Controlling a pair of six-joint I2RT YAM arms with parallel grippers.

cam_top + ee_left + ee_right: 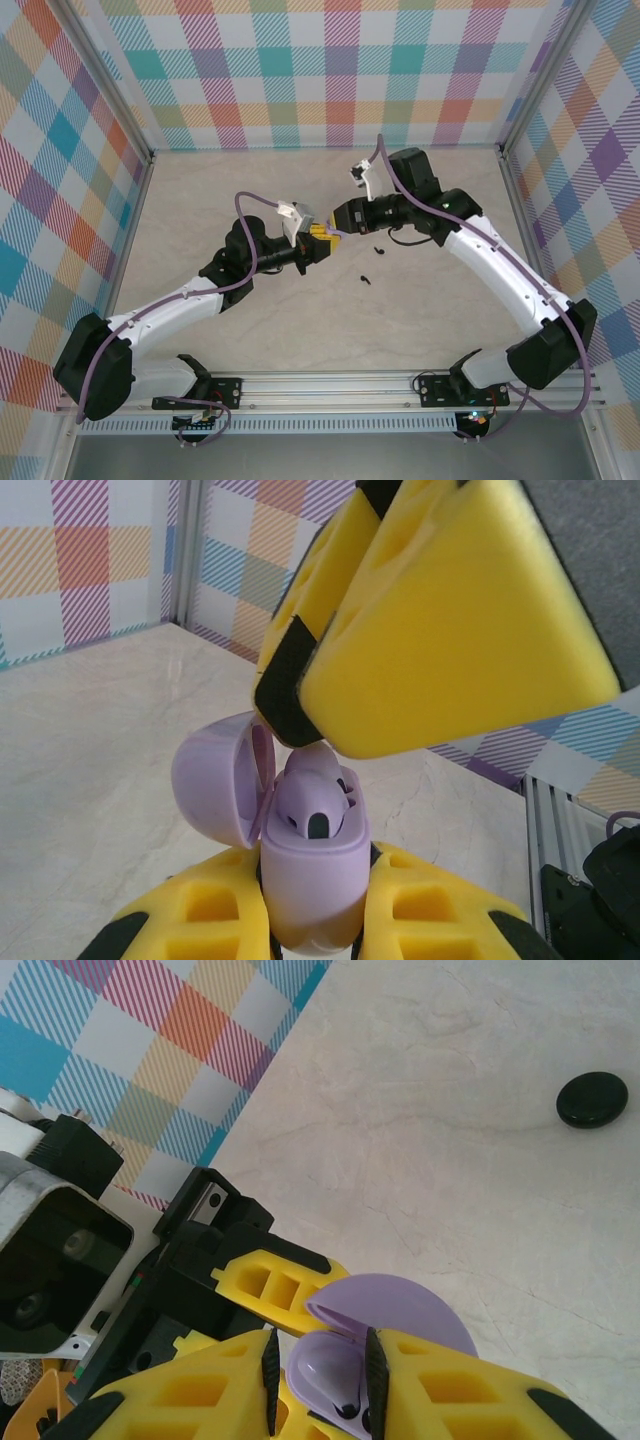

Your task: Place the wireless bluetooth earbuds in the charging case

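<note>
Currently my R gripper point(318, 1365) is part open just over a lilac earbud point(315, 792), seated in the open lilac case point(312, 875) that my L gripper point(312, 925) clamps by the sides, lid point(212, 785) swung back. Risk, imo: pushing the bud crooked could jam it or squirt it loose, & twist the case in L's grip. Further out a black round case point(592, 1099) & small black bits point(377, 252) lie on the table point(220, 190), well apart; only R's bulky fingers point(450, 630) crowd the lid.

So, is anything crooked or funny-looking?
No. The lilac earbud sits down in its place in the open lilac case. The right gripper is part open just over it.
</note>
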